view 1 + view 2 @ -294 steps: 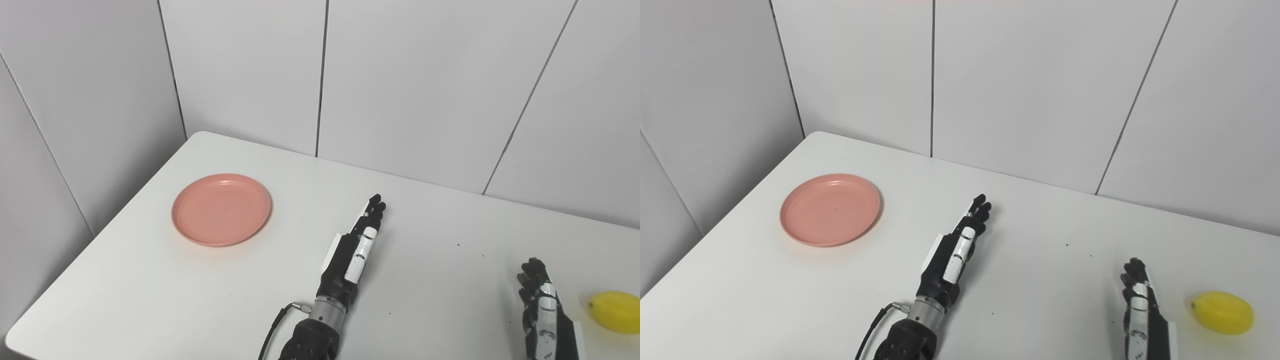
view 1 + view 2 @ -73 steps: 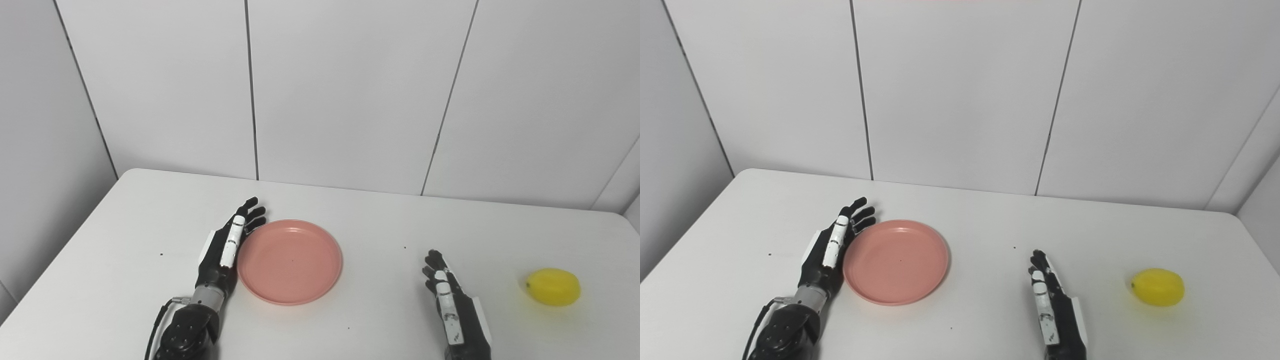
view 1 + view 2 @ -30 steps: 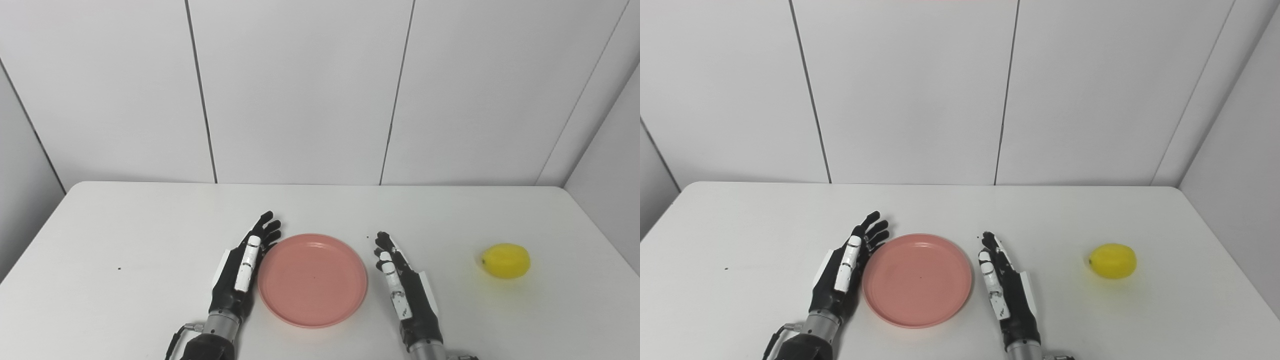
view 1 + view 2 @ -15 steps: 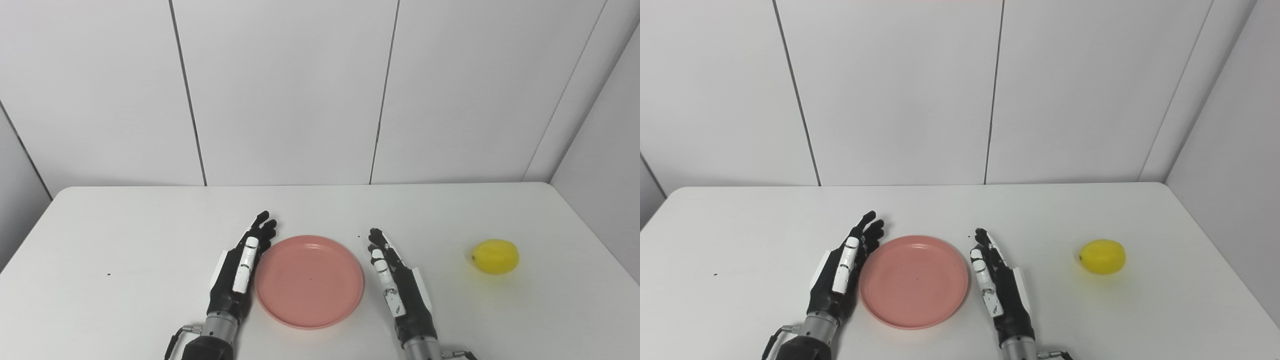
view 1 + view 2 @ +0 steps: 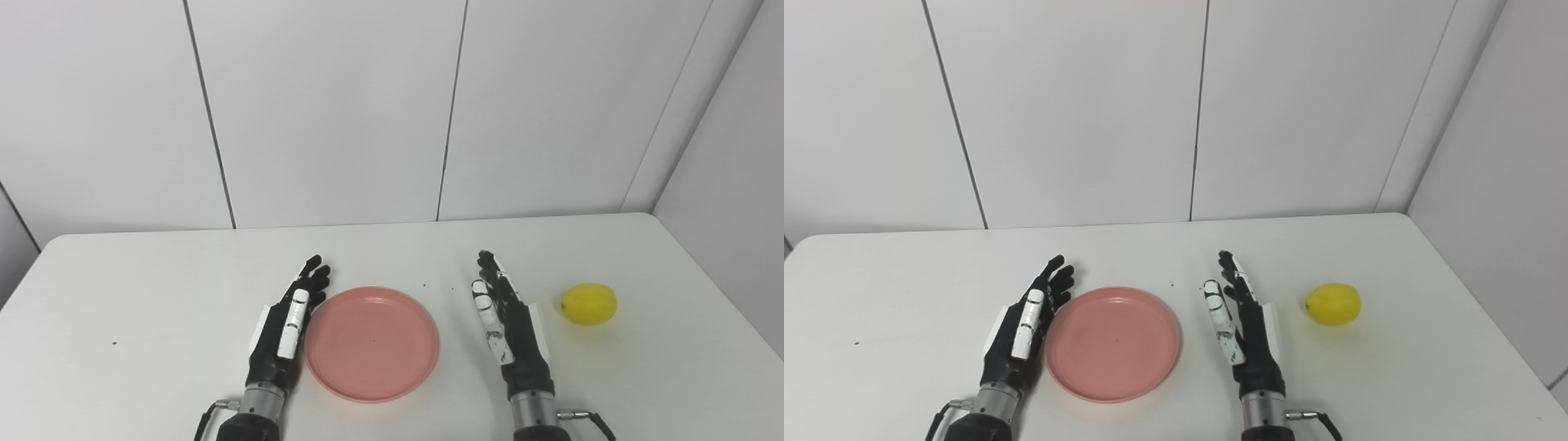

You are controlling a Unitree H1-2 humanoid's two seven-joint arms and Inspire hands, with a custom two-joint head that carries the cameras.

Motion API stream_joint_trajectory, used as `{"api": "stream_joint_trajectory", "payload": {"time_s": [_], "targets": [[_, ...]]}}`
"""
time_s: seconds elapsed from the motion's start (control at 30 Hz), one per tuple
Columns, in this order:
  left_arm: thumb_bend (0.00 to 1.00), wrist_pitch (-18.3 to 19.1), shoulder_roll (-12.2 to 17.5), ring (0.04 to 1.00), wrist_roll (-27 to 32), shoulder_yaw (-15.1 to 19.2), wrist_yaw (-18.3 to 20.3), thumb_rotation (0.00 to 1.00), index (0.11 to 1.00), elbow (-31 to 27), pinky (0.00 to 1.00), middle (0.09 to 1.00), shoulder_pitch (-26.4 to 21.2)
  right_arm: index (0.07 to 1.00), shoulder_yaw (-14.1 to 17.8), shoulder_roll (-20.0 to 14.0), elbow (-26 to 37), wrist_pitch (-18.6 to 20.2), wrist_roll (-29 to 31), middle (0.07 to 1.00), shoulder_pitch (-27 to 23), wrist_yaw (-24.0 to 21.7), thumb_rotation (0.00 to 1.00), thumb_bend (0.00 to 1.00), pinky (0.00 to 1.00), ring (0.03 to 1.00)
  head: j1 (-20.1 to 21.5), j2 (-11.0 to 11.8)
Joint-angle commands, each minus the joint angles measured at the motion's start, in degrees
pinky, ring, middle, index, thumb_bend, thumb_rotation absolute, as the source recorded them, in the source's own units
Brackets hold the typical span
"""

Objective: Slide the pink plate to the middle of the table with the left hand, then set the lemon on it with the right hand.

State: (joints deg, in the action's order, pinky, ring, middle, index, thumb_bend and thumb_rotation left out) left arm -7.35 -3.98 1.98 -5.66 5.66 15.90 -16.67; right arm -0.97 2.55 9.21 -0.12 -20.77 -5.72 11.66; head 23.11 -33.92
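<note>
— While the plate (image 5: 372,343) sits mid-table (image 5: 153,288), where's the left hand (image 5: 283,327)?
— Flat against its left rim, fingers spread, empty.
— And the right hand (image 5: 508,324)?
— Between plate and lemon (image 5: 588,304), spread, holding nothing.

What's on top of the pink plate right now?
Nothing: the pink plate shows a bare face. The lemon lies on the table beyond the right hand. What is under the plate is hidden.
</note>
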Motion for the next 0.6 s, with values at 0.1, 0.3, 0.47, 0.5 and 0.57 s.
{"api": "stream_joint_trajectory", "payload": {"time_s": [0.1, 0.3, 0.47, 0.5, 0.57], "targets": [[0.58, -0.4, 0.8, 0.916, 1.1, 0.4, 1.6, 1.0, 0.898, 2.9, 0.93, 0.907, 2.3, 0.921, 1.3, -0.9, 4.3, 4.7, -10.2, 0.925, -3.4, 3.6, 0.64, 0.66, 0.89, 0.918, 3.2, -0.2], [0.62, -0.3, 1.8, 0.911, 2.2, 0.9, 2.9, 1.0, 0.898, 4.1, 0.93, 0.903, 2.0, 0.903, 2.4, -1.9, 4.2, 8.0, -18.5, 0.907, -4.2, 6.6, 0.41, 0.76, 0.81, 0.894, 4.8, -0.4], [0.63, -0.6, 1.9, 0.908, 2.3, 1.1, 3.1, 1.0, 0.896, 4.6, 0.93, 0.9, 1.9, 0.898, 3.2, -2.7, 3.1, 9.2, -20.2, 0.9, -4.9, 7.3, 0.31, 0.79, 0.8, 0.878, 5.6, -0.6], [0.63, -0.7, 1.9, 0.906, 2.3, 1.1, 3.0, 1.0, 0.89, 4.7, 0.92, 0.895, 1.9, 0.891, 3.2, -2.9, 2.7, 9.7, -21.2, 0.894, -5.1, 7.6, 0.29, 0.8, 0.78, 0.868, 5.8, -0.6], [0.63, -0.8, 1.9, 0.904, 2.2, 1.1, 2.9, 1.0, 0.885, 4.8, 0.92, 0.892, 1.9, 0.888, 3.2, -3.2, 2.1, 11.1, -23.2, 0.889, -5.7, 8.1, 0.28, 0.82, 0.77, 0.857, 6.0, -0.5]]}}
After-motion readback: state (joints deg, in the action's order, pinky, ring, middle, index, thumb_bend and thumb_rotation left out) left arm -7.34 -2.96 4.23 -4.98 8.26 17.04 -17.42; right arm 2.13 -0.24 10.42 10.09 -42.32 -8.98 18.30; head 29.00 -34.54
